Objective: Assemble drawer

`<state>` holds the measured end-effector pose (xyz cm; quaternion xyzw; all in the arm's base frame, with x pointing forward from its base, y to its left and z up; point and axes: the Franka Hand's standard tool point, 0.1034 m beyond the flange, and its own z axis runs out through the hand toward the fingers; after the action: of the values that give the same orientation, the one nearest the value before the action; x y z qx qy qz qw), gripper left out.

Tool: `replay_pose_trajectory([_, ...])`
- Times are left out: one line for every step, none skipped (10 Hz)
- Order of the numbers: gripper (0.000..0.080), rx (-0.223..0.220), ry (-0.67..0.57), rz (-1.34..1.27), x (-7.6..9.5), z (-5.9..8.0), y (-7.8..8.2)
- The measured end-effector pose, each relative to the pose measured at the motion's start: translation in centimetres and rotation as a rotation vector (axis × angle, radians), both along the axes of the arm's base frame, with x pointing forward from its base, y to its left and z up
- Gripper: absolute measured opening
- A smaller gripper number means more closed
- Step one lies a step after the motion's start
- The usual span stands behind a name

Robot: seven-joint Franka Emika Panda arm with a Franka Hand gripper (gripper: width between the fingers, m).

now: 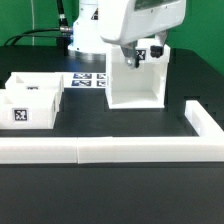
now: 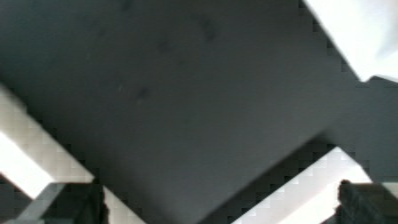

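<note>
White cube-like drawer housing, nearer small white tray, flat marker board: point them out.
White cube-like drawer housing (image 1: 135, 90): exterior view, lower white face.
Nearer small white tray (image 1: 36, 116): exterior view, front wall.
Marker board (image 1: 90, 80): exterior view, tagged top.

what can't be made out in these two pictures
- Tool fingers: wrist view, cut off by the picture's edge.
- Tool against the large white plastic cube-like housing: exterior view, contact hidden by the arm's white wrist.
- Marker board tags: exterior view, too small, partly behind the housing.
</note>
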<state>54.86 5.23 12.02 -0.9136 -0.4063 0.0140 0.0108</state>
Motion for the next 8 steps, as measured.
replay_pose_trajectory([0.065,-0.009,-0.002,-0.077,-2.1,0.6,0.1])
replay_pose_trajectory([0.065,-0.019,-0.001,-0.143,-3.5,1.0,0.5])
replay_pose_trajectory([0.065,-0.024,-0.003,-0.186,-4.7,1.5,0.9])
replay_pose_trajectory([0.065,-0.026,-0.001,-0.197,-5.3,1.7,1.0])
replay_pose_trajectory([0.065,-0.025,0.0,-0.193,-5.3,1.6,0.9])
replay_pose_trajectory([0.065,-0.025,0.001,-0.193,-5.3,1.5,0.9])
replay_pose_trajectory([0.065,-0.025,0.002,-0.193,-5.3,1.5,0.9])
replay_pose_trajectory([0.065,-0.025,0.001,-0.2,-5.3,1.5,0.9])
